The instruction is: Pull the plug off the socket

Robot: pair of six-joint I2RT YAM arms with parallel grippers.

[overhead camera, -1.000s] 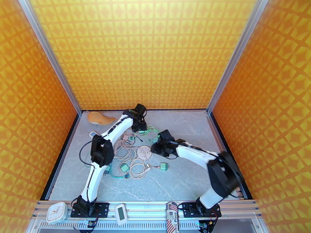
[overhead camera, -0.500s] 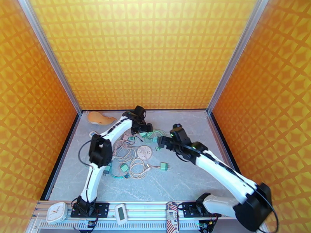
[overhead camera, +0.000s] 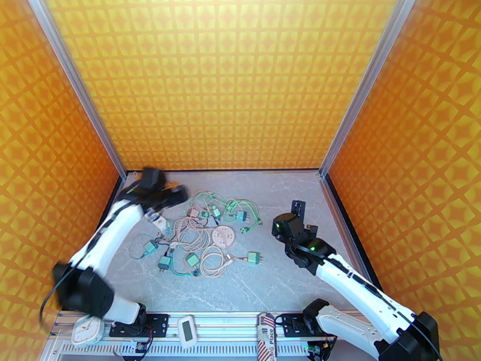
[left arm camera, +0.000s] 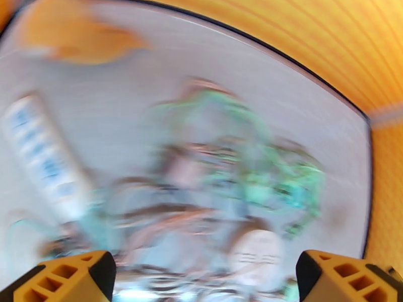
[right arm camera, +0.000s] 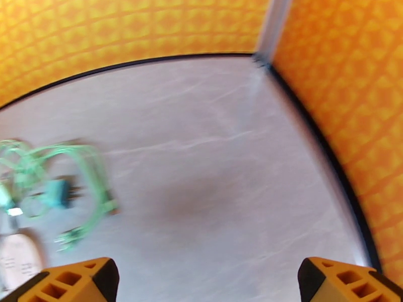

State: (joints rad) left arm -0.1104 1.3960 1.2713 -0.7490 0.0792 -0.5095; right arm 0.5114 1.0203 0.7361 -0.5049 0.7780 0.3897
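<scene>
Left gripper (overhead camera: 172, 197) (left arm camera: 206, 284): fingers spread wide with nothing between them; it hangs over the far-left part of the table (overhead camera: 312, 194), at the left edge of the cable tangle (overhead camera: 198, 236).
Right gripper (overhead camera: 300, 215) (right arm camera: 211, 284): fingers set wide apart and empty; over bare table to the right of the tangle.
Socket (overhead camera: 223, 236) (left arm camera: 257, 252) (right arm camera: 17, 257): a round white disc lying flat in the middle of the tangle, between the two grippers and touched by neither. It is nearer the table's front than both.
Green plug (overhead camera: 254, 257): on the table just right of the socket, on a thin lead, apart from both grippers.
Second green plug (overhead camera: 242, 216) (right arm camera: 58, 192): among the green cables at the tangle's far right, left of the right gripper.
Power strip (overhead camera: 157, 221) (left arm camera: 43, 157): white, just in front of the left gripper.
Plugged or not: cannot tell; the left wrist view is blurred.
</scene>
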